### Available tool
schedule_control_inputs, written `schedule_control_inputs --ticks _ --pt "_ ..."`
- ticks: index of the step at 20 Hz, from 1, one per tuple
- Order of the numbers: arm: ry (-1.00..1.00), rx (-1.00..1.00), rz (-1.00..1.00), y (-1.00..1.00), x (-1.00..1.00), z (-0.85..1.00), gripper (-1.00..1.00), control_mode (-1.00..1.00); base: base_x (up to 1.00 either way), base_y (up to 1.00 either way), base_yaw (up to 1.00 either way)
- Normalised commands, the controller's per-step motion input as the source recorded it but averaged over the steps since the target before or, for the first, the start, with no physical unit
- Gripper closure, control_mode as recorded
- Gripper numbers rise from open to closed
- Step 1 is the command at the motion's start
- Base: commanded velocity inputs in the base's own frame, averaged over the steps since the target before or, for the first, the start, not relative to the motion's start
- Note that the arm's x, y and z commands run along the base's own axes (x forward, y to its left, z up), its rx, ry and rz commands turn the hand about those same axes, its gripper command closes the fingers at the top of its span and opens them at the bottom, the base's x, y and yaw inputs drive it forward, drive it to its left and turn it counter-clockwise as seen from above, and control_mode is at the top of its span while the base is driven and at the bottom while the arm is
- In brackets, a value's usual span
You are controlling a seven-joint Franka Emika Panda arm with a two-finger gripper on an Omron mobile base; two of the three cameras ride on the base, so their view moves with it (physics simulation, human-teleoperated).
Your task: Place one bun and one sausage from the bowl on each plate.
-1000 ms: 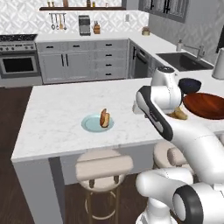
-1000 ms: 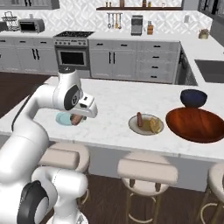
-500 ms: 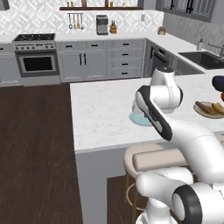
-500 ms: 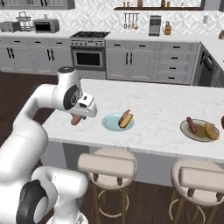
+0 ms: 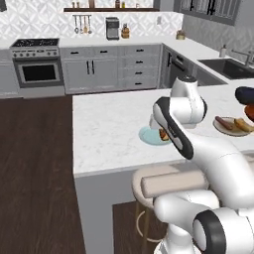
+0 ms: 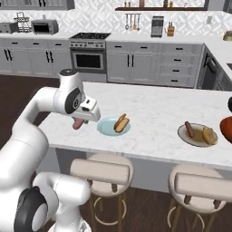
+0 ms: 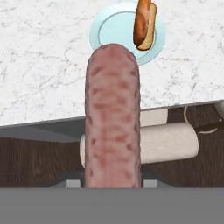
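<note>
My gripper (image 6: 81, 118) is shut on a reddish-pink sausage (image 6: 78, 123), which hangs above the island's front edge, just left of the pale blue plate (image 6: 105, 129). A bun (image 6: 120, 122) lies on that plate. In the hand view the sausage (image 7: 113, 118) runs up the middle between my fingertips, with the blue plate (image 7: 109, 33) and its bun (image 7: 145, 24) beyond it. The beige-rimmed plate (image 6: 196, 142) further right holds a sausage (image 6: 189, 129) and a bun (image 6: 208, 135). The reddish-brown bowl (image 6: 227, 128) is cut off at the right edge.
A dark bowl (image 5: 245, 94) stands behind the reddish-brown one. Padded stools (image 6: 102, 170) are tucked under the island's front edge, one right below the held sausage. The island's white marble top (image 6: 154, 106) stretches back from the plates. The arm hides part of the blue plate (image 5: 148, 135).
The base has driven left, so the whole scene has slid right in both base views. The sausage stays in my shut gripper, now close beside the blue plate.
</note>
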Motion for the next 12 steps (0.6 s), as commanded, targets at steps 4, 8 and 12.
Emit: schedule_control_inputs --ticks 4,8,12 --pt "0.00 0.00 0.00 0.00 0.00 0.00 1.00 1.00 0.57 0.01 -0.02" --pt "0.00 0.00 0.00 0.00 0.00 0.00 1.00 1.00 0.71 -0.02 -0.01" --pt "0.00 0.00 0.00 -0.02 0.14 0.00 1.00 -1.00 0.39 -0.09 0.00"
